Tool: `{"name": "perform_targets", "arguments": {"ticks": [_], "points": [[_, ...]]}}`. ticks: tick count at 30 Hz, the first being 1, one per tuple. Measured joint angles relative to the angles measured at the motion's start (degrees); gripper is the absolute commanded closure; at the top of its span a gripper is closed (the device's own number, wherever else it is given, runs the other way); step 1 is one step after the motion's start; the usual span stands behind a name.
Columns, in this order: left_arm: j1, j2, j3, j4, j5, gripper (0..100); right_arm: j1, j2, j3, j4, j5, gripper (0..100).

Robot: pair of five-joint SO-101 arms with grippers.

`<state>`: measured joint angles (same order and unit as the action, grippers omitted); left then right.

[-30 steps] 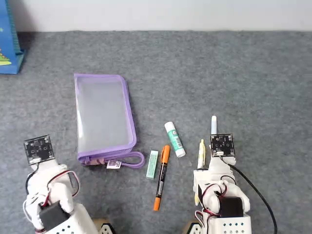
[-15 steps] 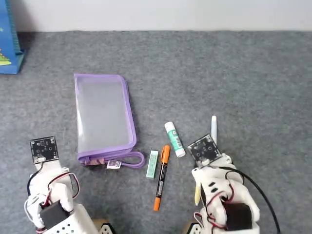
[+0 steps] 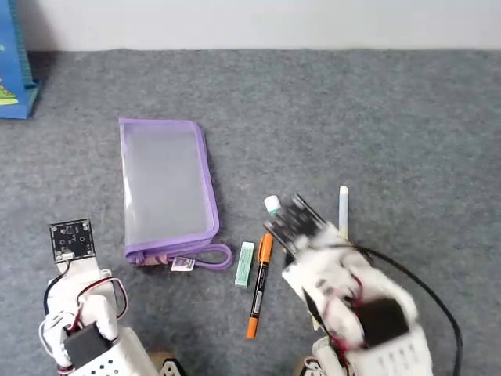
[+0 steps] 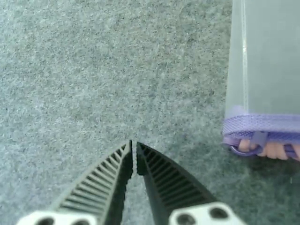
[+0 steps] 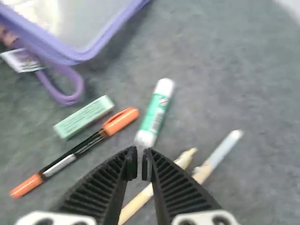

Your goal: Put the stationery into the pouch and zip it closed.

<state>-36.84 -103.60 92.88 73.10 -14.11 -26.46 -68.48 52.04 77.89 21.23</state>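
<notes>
Beside pouch [image 3: 164,184], marker [image 3: 259,286] lies parallel lengthwise

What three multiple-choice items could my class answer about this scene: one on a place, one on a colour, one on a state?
1. Where does the green eraser lie?
A. Between the pouch and the orange marker
B. Inside the pouch
C. On top of the pouch

2. What colour is the pouch's trim?
A. Red
B. Purple
C. Yellow

3. How is the right gripper?
A. Wide open
B. Shut on the orange marker
C. Shut, holding nothing

Key:
1 A: the high view shows it lying between them.
2 B: a purple edge runs round the clear panel.
3 C: its wrist view shows the jaws together with nothing between them.
</notes>
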Motion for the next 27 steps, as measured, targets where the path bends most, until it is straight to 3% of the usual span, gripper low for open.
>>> {"name": "perform_targets", "arguments": {"ticks": [4, 10, 18, 27], "points": [[0.0, 0.0, 0.0, 0.0, 0.0, 99, -6.6, 18.2, -6.4, -0.6, -3.5, 94.0], [0.0, 0.0, 0.0, 0.0, 0.0, 99, -14.5, 37.2, -11.1, -6.9, -8.0, 80.6], [0.0, 0.0, 0.0, 0.0, 0.0, 99, -19.7, 49.1, -11.1, -19.1, -14.0, 79.4], [0.0, 0.0, 0.0, 0.0, 0.0, 99, -21.4, 58.5, -11.2, -27.9, -14.5, 79.5]]}}
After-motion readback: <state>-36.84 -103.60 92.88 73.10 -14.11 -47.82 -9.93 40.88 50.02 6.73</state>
